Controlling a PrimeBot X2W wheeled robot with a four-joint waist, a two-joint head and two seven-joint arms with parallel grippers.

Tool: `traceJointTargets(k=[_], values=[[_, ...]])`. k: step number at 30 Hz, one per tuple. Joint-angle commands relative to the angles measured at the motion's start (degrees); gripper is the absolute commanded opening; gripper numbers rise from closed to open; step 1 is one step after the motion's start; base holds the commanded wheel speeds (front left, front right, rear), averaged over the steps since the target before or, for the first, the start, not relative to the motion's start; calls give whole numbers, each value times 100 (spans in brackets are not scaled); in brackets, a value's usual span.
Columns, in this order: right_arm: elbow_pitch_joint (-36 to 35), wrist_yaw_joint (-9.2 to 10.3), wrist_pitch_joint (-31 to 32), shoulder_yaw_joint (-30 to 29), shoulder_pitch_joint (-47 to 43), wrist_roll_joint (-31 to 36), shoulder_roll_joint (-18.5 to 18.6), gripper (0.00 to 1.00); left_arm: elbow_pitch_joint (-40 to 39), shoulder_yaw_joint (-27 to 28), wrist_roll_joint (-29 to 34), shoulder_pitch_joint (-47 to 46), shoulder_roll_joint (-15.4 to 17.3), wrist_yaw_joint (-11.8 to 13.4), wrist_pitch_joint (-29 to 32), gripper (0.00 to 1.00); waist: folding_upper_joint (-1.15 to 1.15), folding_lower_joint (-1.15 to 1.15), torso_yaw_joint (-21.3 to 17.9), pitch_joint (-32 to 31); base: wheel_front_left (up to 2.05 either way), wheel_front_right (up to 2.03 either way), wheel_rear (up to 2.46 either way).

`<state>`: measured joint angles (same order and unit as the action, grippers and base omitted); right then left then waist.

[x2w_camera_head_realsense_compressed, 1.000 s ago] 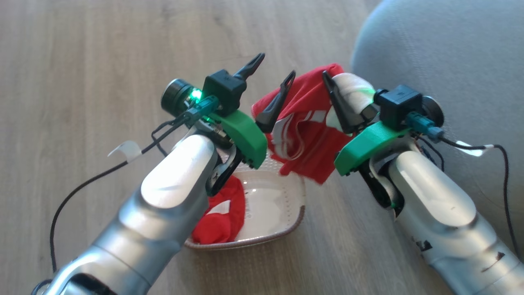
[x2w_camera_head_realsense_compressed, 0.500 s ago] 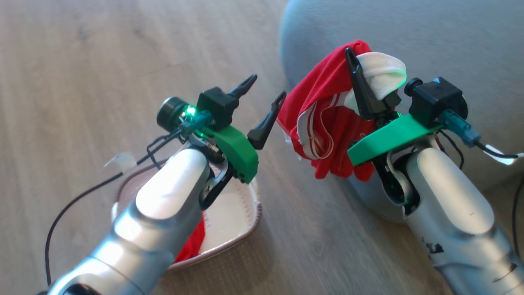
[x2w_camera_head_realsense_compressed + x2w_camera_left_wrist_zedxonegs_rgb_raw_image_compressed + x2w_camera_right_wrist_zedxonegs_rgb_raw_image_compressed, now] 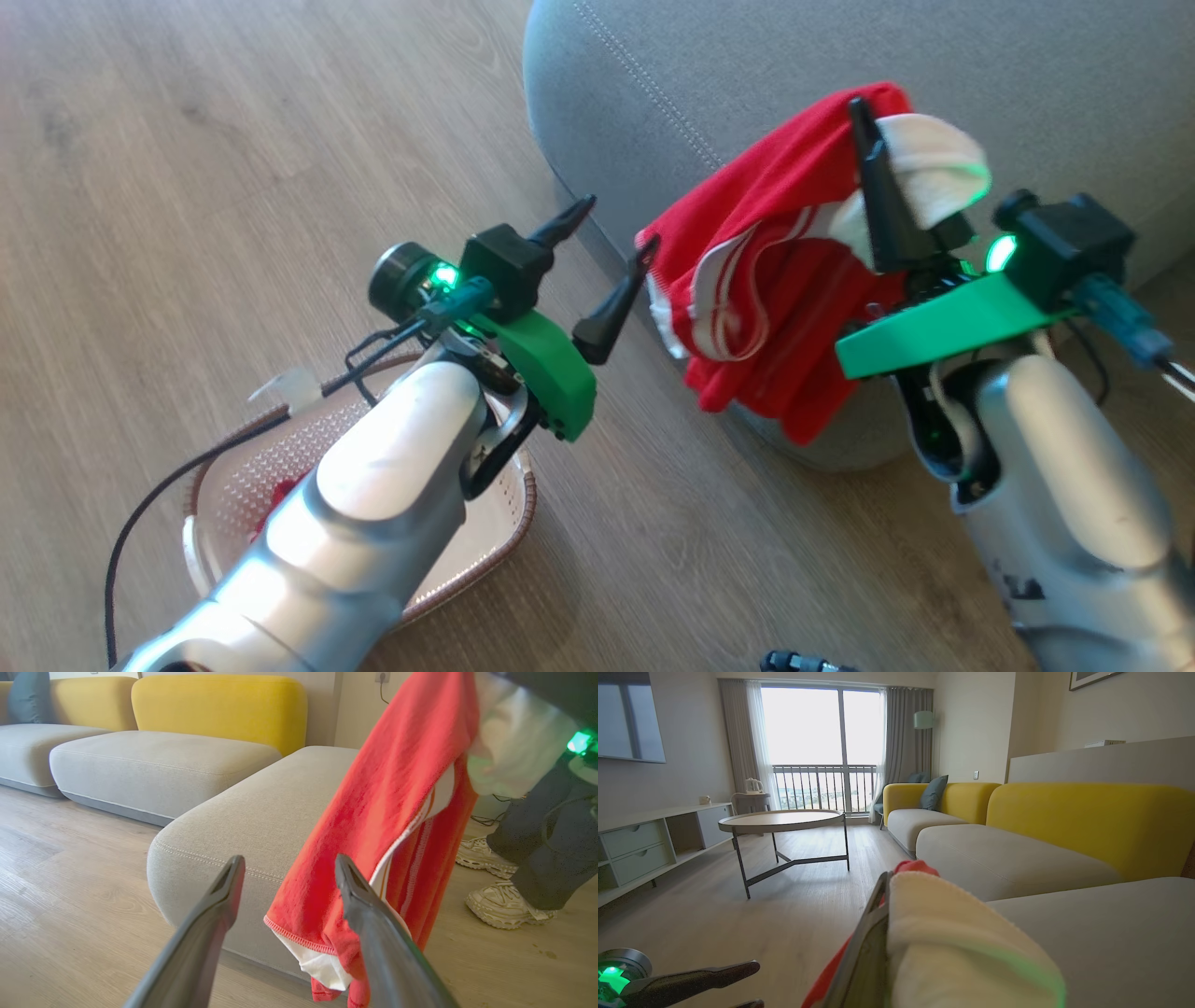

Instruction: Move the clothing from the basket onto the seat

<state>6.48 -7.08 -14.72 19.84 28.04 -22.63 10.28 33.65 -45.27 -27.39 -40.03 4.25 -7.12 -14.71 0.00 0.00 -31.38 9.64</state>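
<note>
My right gripper (image 3: 878,140) is shut on a red garment with white stripes (image 3: 775,289). The garment hangs in the air at the front edge of the grey seat (image 3: 747,75), and a white fold covers one finger. My left gripper (image 3: 616,226) is open and empty, just left of the hanging cloth. In the left wrist view the garment (image 3: 397,788) hangs past the right finger (image 3: 373,924), in front of the seat (image 3: 243,807). The basket (image 3: 233,467) sits on the floor under my left forearm, with a bit of red clothing (image 3: 280,493) showing inside it.
A person's legs and pale shoes (image 3: 504,900) stand on the floor right of the seat. Further grey sofa cushions with yellow backs (image 3: 1064,816), a round coffee table (image 3: 782,821) and a low cabinet (image 3: 640,844) stand beyond. Wood floor (image 3: 233,187) lies left of the seat.
The head camera has swung right, so basket and seat sit further left in view. My right gripper has carried the garment from above the basket to the seat's edge. My left gripper stays open.
</note>
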Motion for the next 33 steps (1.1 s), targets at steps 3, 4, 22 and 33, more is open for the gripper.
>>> traceJointTargets(k=[3, 4, 22, 33], values=[[-459, -41, -28, -229, -70, 143, 0, 0, -183, -18, -60, -361, 2, -34, -29, 100, 0, 0, -44, 75, 0, 0, 0], [-507, -41, -28, -274, -87, 173, 8, 0, -186, -63, -82, -385, 0, -35, -29, 100, 0, 0, -51, 104, 0, 0, 0], [283, -41, -28, -1201, 2238, 908, 1123, 0, -182, -693, -199, -710, 282, -36, -25, 100, 0, 0, -33, 1142, 0, 0, 0], [1660, -41, -28, -1716, 3812, 1073, 1903, 0, -188, -955, -91, -989, 298, -35, 92, 100, 0, 0, 523, 1952, 0, 0, 0]])
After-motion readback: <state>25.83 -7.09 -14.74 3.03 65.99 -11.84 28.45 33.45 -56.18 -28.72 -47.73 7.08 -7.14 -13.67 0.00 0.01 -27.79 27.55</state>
